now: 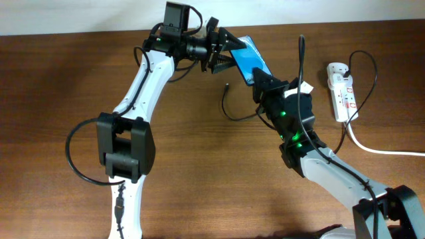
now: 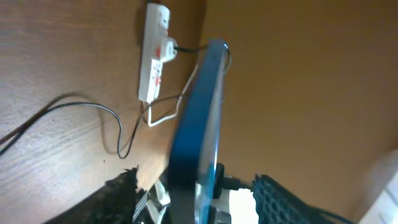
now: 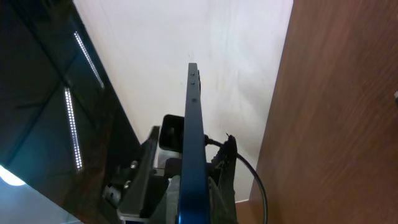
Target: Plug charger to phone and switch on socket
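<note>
The phone (image 1: 247, 56) with its blue screen is held tilted in the air at the back middle. My right gripper (image 1: 262, 79) is shut on its lower end; in the right wrist view the phone (image 3: 194, 124) shows edge-on between the fingers (image 3: 196, 205). My left gripper (image 1: 222, 50) is open, its fingers on either side of the phone's upper end with gaps; the left wrist view shows the phone (image 2: 199, 112) edge-on between them (image 2: 199, 202). The charger cable (image 1: 229, 114) curls on the table, its plug tip (image 1: 228, 84) free. The socket (image 1: 342, 93) lies at the right.
The socket (image 2: 152, 62) and the thin cable (image 2: 93, 107) also show in the left wrist view. A thick white cord (image 1: 378, 149) runs from the socket to the right edge. A light wall borders the table's far side.
</note>
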You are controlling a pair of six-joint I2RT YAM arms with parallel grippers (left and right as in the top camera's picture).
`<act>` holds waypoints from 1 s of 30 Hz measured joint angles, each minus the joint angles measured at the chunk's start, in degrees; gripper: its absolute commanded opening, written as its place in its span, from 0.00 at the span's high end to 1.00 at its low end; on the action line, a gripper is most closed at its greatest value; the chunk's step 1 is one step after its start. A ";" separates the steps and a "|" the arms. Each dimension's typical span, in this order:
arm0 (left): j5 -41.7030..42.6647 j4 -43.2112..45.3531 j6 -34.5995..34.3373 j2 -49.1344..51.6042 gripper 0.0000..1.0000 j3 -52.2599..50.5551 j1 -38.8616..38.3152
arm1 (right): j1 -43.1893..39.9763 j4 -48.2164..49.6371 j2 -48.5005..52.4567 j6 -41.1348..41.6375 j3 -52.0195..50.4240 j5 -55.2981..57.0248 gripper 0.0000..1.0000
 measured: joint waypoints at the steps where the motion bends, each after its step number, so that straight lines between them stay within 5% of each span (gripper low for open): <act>1: -1.40 0.48 -0.74 0.00 0.46 0.00 -0.15 | 0.02 -0.02 0.17 0.04 0.57 0.28 0.96; 5: -4.28 10.12 -5.11 0.00 0.47 -0.07 -1.73 | 0.04 -3.50 0.42 3.04 2.49 0.57 0.96; 7: -5.35 13.22 -7.65 0.00 0.59 -0.04 -2.62 | 0.02 -3.48 0.50 4.94 2.67 1.25 0.96; 11: -6.45 13.49 -9.27 0.02 0.78 -0.07 -2.78 | 0.02 -3.04 0.50 5.97 3.28 1.73 0.96; 19: -6.45 13.42 -9.79 0.09 0.83 -0.07 -2.71 | 0.02 -3.10 0.50 6.16 3.63 1.79 0.96; 21: -6.23 13.44 -9.79 0.20 0.99 -0.07 -2.69 | 0.02 -3.21 0.50 6.16 3.63 1.75 0.96; 26: -5.49 13.49 -10.64 0.61 1.00 -0.07 -2.56 | -0.02 -3.34 0.50 7.41 3.65 1.68 0.96; 28: -5.44 13.49 -10.75 0.63 1.00 -0.07 -2.56 | -0.02 -3.39 0.50 7.43 3.65 1.66 0.89; 30: -5.40 13.46 -10.32 0.63 1.00 -0.07 -2.56 | -0.02 -3.43 0.50 7.17 3.65 1.44 0.64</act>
